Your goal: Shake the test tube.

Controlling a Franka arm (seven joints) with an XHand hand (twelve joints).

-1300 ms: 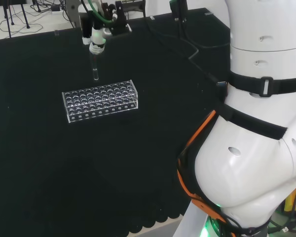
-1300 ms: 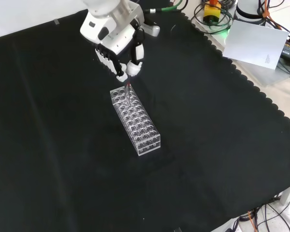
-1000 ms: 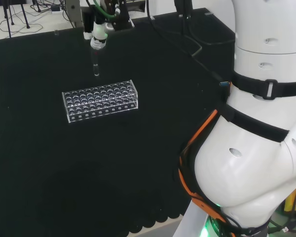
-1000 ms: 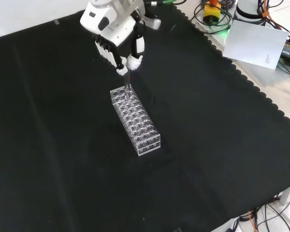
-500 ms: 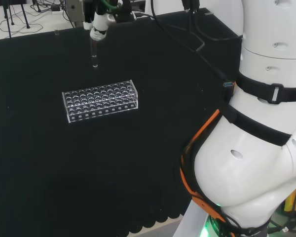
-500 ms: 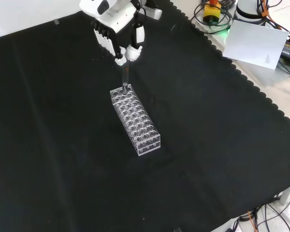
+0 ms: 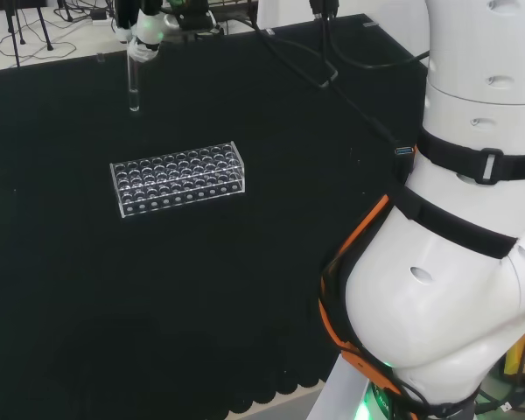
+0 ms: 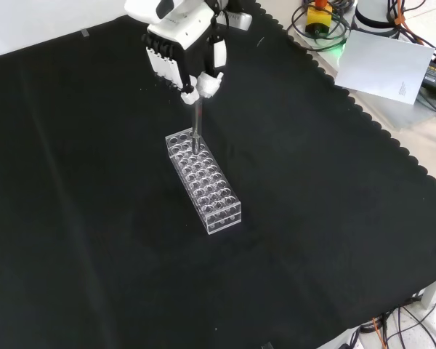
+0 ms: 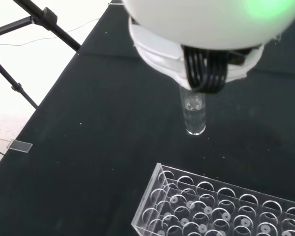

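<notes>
Robot hand (image 8: 183, 51) pinches the top of a clear test tube (image 8: 198, 128), fingers curled round it. Tube hangs upright in the air, clear of the clear tube rack (image 8: 203, 179). Rack stands on the black-clothed table (image 8: 94, 218), mid-cloth, toward the far edge in the front view.

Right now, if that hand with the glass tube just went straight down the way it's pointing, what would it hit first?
Probably the black cloth, though depth is hard to judge. The hand holds the test tube upright, tip down. In the head and wrist views the tube hangs beside the clear test tube rack, not over it.
</notes>
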